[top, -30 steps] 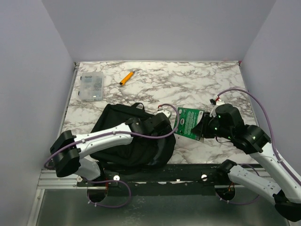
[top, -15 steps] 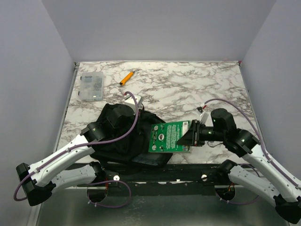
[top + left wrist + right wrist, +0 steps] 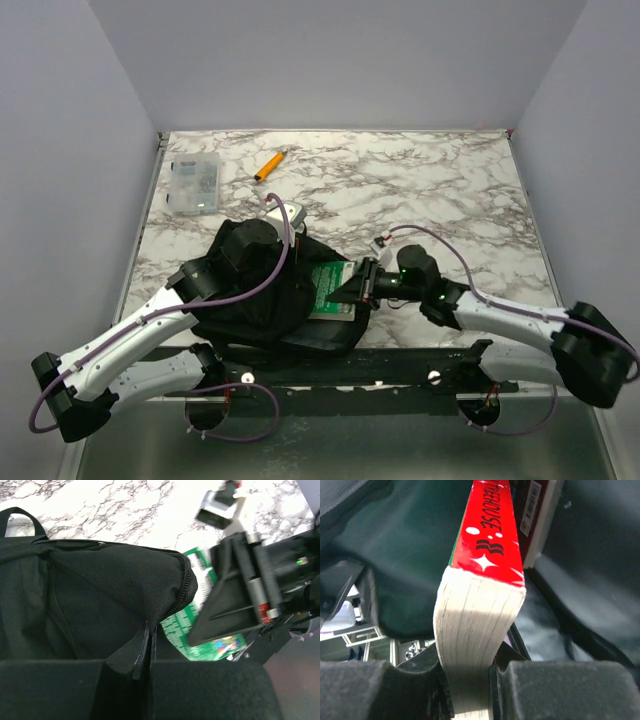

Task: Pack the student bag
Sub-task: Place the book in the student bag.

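Right gripper (image 3: pixel 355 287) clamps the book (image 3: pixel 330 288) by its page edge, the front end inside the zippered mouth of the student bag (image 3: pixel 255 310), fabric close on both sides. Its arm reaches low and leftward. Left gripper (image 3: pixel 149 669) pinches the bag's flap. The black bag lies slumped at the table's (image 3: pixel 430 190) near-left edge.

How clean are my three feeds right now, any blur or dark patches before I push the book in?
Top external: evenly lit and sharp except for the right arm's blurred elbow, shadows soft. Left wrist: student bag fabric crisp, but the right gripper and book look smeared. Right wrist: the book's page edge is bright and sharp, the bag interior around it dark and blurry.
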Robot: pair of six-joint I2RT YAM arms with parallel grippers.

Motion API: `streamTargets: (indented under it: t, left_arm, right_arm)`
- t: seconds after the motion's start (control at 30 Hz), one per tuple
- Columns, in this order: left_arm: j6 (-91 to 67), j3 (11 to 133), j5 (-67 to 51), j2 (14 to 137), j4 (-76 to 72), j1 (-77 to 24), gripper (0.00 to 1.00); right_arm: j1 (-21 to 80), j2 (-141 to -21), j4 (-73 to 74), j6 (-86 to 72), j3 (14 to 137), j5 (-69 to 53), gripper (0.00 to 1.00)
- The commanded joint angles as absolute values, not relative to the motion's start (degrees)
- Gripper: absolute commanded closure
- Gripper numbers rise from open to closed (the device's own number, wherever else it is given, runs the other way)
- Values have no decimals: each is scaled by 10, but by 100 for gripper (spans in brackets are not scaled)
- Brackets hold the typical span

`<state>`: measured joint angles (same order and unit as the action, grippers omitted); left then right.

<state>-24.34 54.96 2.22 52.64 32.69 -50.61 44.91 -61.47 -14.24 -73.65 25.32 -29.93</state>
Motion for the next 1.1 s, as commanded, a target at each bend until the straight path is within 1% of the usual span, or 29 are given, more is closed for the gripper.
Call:
streamTargets:
  t: [0.0,0.07,0.1,0.13,0.17,0.2,0.27,0.3,0.37,0.4,0.57,0.6,0.67,0.8,0.83,0.9,1.0,1.07]
  left_arm:
    - [-237,579,-38,503,281,-505,100]
    - [-229,581,-39,500,282,-504,100]
    - [-225,580,-38,497,283,-504,100]
    - [-223,579,-37,496,284,-502,100]
    - [-222,578,-36,493,285,-501,100]
    - [-221,575,-36,491,284,-501,100]
    - [-223,568,-37,486,284,-501,100]
    - [-223,563,-37,483,283,-501,100]
    - [-223,554,-38,477,280,-500,100]
    - [-223,549,-39,474,279,-500,100]
    - [-223,538,-47,469,272,-500,100]
    - [-226,538,-51,470,269,-500,100]
    - [-229,537,-58,468,266,-500,100]
    - [-231,535,-64,466,262,-500,100]
    - [-231,536,-62,464,262,-499,100]
    - [-230,536,-59,463,261,-499,100]
    - [-230,531,-59,459,261,-498,100]
    - [-231,525,-63,459,256,-497,100]
  right_arm:
    - [524,-740,-411,-778,292,-183,99]
    - [562,-831,-446,-764,333,-151,98]
    - [572,-877,-462,-758,350,-152,92]
    - [573,-913,-472,-761,361,-163,76]
    - [573,-929,-495,-770,356,-169,64]
    - [573,-932,-511,-774,333,-163,54]
    - [572,-913,-488,-767,301,-147,38]
    - [572,-898,-457,-753,293,-143,33]
    - [572,-860,-397,-724,286,-132,27]
    - [572,-846,-370,-716,282,-126,25]
    - [572,-803,-282,-683,278,-98,26]
    - [572,-802,-279,-682,277,-93,30]
    - [574,-817,-300,-688,283,-91,43]
    - [611,-928,-352,-680,388,-67,45]
    - [614,-949,-338,-683,414,-64,44]
    - [614,-950,-335,-696,406,-49,37]
    - [613,-893,-262,-690,369,-8,20]
    - [614,-856,-235,-685,345,-3,14]
